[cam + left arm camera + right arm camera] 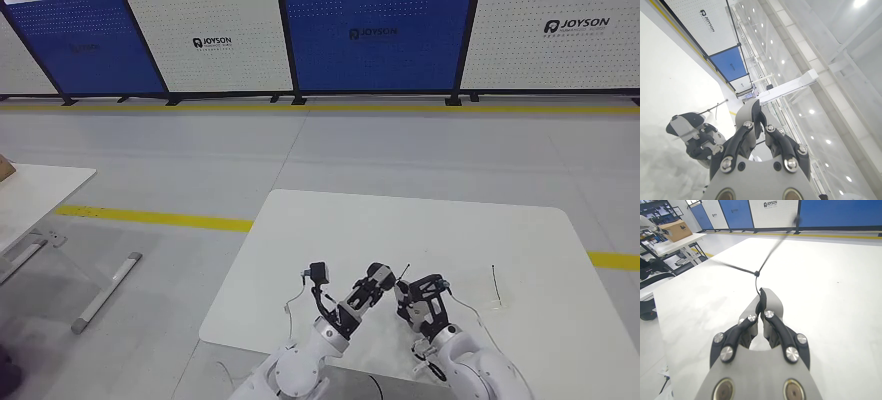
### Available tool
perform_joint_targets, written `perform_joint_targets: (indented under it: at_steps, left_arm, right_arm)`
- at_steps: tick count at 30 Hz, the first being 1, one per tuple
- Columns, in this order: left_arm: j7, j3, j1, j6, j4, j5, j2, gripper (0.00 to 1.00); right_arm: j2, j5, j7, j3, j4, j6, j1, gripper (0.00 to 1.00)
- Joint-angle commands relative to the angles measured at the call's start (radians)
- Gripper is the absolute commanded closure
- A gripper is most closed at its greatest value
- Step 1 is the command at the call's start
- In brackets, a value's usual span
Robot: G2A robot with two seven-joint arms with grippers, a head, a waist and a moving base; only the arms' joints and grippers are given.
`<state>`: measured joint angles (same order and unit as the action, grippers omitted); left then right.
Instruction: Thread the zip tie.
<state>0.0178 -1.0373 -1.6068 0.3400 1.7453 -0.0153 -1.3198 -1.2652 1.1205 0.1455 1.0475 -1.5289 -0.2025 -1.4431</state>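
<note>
My right gripper (760, 295) is shut on the end of a black zip tie (756, 273). From the fingertips the strap rises to the small square head. There two thin strands branch off, one sideways and one long one slanting up and away. In the top view that strand (404, 270) sticks up between the two grippers near the table's front edge. My left gripper (757, 108) points nearly level, tilted slightly upward, shut, with nothing seen between its pads. It sits close beside the right gripper (687, 126), whose zip tie (715, 108) pokes out past it.
A second black zip tie (495, 285) lies loose on the white table (420, 220), right of both grippers. The rest of the tabletop is bare. Another table with a cardboard box (676, 230) stands off to the side, beyond the floor gap.
</note>
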Motion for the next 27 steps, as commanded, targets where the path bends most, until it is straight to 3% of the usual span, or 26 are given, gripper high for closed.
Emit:
perform_joint_targets:
  at_steps: [1,5,8,12,13,14,15,21,27]
  left_arm:
    - [-0.003,-0.003,-0.003,0.0,0.005,-0.002,0.001,1.0]
    - [0.007,-0.01,-0.006,0.0,-0.004,-0.002,0.002,1.0]
    - [0.034,-0.011,-0.002,0.0,-0.032,0.023,0.001,1.0]
    - [0.109,-0.01,0.012,0.0,-0.074,0.049,-0.004,1.0]
    - [0.113,-0.008,0.013,0.0,-0.076,0.049,-0.004,0.9]
    - [0.113,-0.008,0.013,0.0,-0.076,0.049,-0.004,0.68]
    - [0.113,-0.008,0.013,0.0,-0.076,0.049,-0.004,0.0]
    - [0.113,-0.008,0.013,0.0,-0.076,0.049,-0.004,0.0]
    - [0.109,-0.014,0.024,-0.03,-0.095,0.066,-0.003,0.0]
  right_arm:
    - [-0.001,0.008,-0.004,-0.003,0.003,0.005,0.001,1.0]
    - [-0.001,-0.034,-0.009,0.001,0.005,-0.03,-0.001,1.0]
    - [0.0,-0.059,-0.027,0.022,-0.006,-0.016,-0.009,1.0]
    - [0.0,-0.105,-0.064,0.044,-0.027,-0.012,-0.026,1.0]
    - [0.001,-0.121,-0.066,0.048,-0.029,-0.025,-0.029,1.0]
    - [0.001,-0.121,-0.066,0.048,-0.029,-0.025,-0.029,1.0]
    - [0.001,-0.121,-0.066,0.048,-0.029,-0.025,-0.029,1.0]
    - [0.001,-0.121,-0.066,0.048,-0.029,-0.025,-0.029,1.0]
    - [-0.001,-0.148,-0.112,0.058,-0.05,-0.011,-0.044,1.0]
